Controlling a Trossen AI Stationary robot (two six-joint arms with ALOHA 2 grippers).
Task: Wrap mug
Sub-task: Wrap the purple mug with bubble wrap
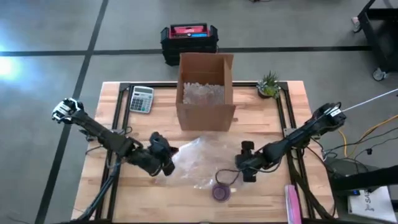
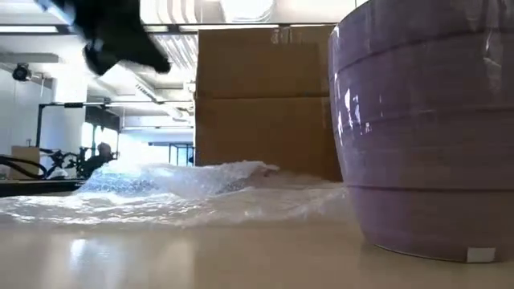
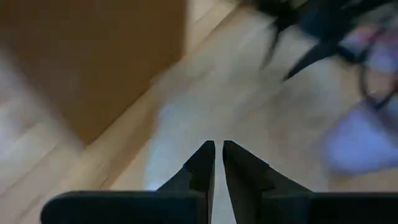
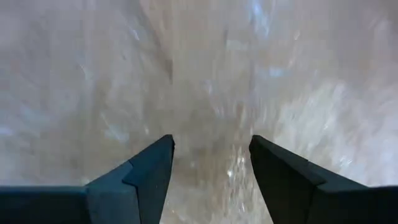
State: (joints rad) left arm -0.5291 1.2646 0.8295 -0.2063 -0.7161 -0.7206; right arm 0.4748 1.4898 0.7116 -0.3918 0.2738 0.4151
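Still laying out the clear crinkled bubble-wrap sheet [image 1: 202, 158]: left gripper [image 1: 169, 158] pinched together at its edge, right gripper [image 1: 242, 163] spread apart above it; next, setting the purple ceramic mug [image 1: 221, 191] on top.

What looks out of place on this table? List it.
Nothing is spilled or broken. The bubble wrap lies crumpled rather than flat, and the mug stands beside it near the table's front edge, not on it. The left gripper is shut at the wrap's edge; the right gripper hangs open over it.
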